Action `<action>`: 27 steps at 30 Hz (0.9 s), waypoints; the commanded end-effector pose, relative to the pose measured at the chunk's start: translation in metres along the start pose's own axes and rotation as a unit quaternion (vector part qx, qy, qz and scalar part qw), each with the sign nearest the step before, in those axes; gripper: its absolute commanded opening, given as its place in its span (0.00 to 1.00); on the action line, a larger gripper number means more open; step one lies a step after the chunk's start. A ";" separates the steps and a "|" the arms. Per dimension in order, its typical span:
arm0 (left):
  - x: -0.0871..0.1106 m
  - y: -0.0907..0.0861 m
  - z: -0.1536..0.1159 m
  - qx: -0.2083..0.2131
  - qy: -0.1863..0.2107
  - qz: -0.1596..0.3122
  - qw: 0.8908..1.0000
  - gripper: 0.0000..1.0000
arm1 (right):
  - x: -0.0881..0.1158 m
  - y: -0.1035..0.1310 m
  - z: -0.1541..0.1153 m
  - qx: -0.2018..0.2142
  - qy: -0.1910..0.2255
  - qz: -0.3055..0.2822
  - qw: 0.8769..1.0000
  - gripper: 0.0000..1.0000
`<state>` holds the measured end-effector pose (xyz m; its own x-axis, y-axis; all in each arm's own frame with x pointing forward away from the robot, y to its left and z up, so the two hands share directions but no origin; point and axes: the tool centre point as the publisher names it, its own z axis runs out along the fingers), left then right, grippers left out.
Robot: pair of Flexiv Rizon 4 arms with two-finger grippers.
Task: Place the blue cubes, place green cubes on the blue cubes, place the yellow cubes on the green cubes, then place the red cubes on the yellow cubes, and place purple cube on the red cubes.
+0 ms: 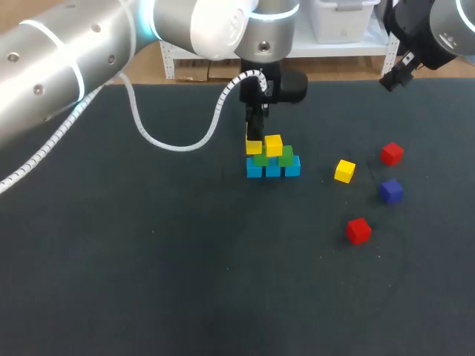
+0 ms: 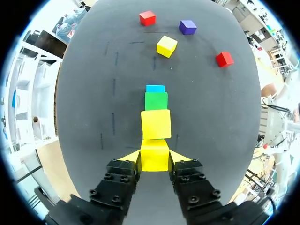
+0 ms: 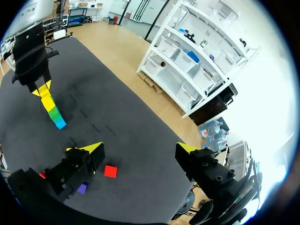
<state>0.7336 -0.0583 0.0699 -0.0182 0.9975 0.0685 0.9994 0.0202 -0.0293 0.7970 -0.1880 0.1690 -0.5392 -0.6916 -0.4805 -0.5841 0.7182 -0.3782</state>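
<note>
One yellow cube [image 2: 154, 160] sits clamped in the left gripper [image 2: 154, 155] atop the green cubes [image 1: 261, 159], beside a second yellow cube [image 1: 273, 145]; the right gripper [image 3: 138, 150] hangs wide open, well apart.

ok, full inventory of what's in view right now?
blue cubes: 3, blue, row on the table, bottom of the stack
green cubes: 2, green, on the blue cubes
stacked yellow cube: 1, yellow, on the green cubes
held yellow cube: 1, yellow, at the stack's top level
loose yellow cube: 1, yellow, on the table right of the stack
red cubes: 2, red, loose, further right
purple cube: 1, purple, between the red cubes
table: 1, dark
left gripper: shut on the held yellow cube
right gripper: open, above the table's right side
</note>
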 end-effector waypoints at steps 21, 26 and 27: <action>-0.008 0.010 0.003 0.010 0.009 0.002 1.000 0.00 | 0.001 0.001 0.000 0.003 -0.001 0.001 1.000 1.00; -0.008 0.010 0.004 0.012 0.010 0.002 1.000 0.00 | 0.001 0.001 0.000 0.003 -0.001 0.001 1.000 1.00; -0.008 0.011 0.005 0.013 0.009 0.002 1.000 0.00 | 0.001 0.001 0.000 0.003 -0.001 0.001 1.000 1.00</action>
<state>0.7382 -0.0635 0.0638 -0.0175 0.9967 0.0788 0.9989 0.0208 -0.0414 0.7970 -0.1880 0.1690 -0.5392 -0.6916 -0.4805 -0.5841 0.7182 -0.3782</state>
